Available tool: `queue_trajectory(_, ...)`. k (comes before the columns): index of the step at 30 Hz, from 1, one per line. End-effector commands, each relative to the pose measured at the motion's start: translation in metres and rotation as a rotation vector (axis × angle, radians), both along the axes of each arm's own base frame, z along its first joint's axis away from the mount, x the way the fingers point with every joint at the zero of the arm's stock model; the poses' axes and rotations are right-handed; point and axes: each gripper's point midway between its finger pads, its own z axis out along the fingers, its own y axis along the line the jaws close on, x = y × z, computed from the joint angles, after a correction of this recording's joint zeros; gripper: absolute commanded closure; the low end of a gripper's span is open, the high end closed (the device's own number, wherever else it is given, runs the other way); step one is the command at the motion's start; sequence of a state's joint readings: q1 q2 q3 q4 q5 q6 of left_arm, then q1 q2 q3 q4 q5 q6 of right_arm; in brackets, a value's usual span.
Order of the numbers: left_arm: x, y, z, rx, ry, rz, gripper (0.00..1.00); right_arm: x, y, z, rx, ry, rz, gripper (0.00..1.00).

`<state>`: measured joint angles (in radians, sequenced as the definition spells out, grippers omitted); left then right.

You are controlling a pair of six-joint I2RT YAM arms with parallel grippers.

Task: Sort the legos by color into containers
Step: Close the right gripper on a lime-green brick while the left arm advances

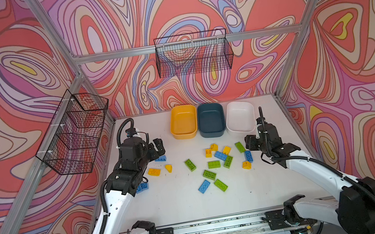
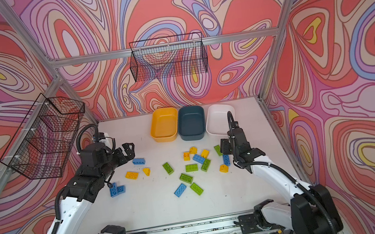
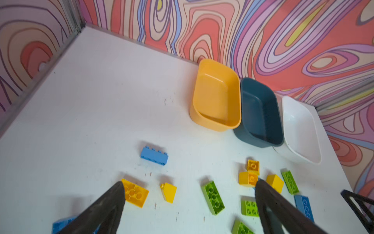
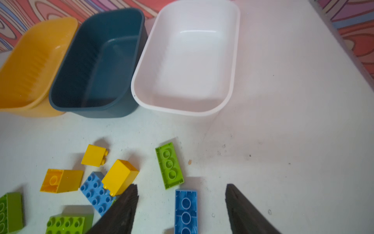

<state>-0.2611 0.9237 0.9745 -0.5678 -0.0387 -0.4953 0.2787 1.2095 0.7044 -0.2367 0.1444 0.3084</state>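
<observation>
Legos point(image 1: 213, 164) lie loose; left claw point(image 3: 189, 181) gapes, right claw point(image 4: 182, 185) spread astride 1 blue lego point(image 4: 186, 210)

three tubs point(image 1: 212, 134) stand close side by side in a row at the back of the tabletop point(image 1: 170, 208), just before the rear wall point(image 1: 128, 101). the bricks point(image 1: 213, 164) lie scattered on the tabletop in front of them, most bunched toward the right, a few well apart on the left.

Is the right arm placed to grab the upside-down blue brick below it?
Probably yes: the blue brick lies between the open fingers of the right claw, nothing on top; the green brick beyond seems apart.
</observation>
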Motion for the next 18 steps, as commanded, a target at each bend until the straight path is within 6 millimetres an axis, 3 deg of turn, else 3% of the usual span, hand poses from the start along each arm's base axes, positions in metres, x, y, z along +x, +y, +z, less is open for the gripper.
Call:
queue_trajectory(1,-0.031,-0.01,-0.037,-0.02,0.177,-0.07,0.0,-0.004,0.008,-0.026,-0.01,0.113,0.027,0.28)
queue_trajectory(10,-0.048,-0.005,-0.047,0.089,0.236,-0.148,0.0,0.015,0.022,-0.058,-0.022,0.203,0.068,0.22)
queue_trajectory(18,-0.05,-0.005,-0.06,0.106,0.266,-0.164,0.0,0.028,0.032,-0.087,-0.081,0.274,0.092,0.19)
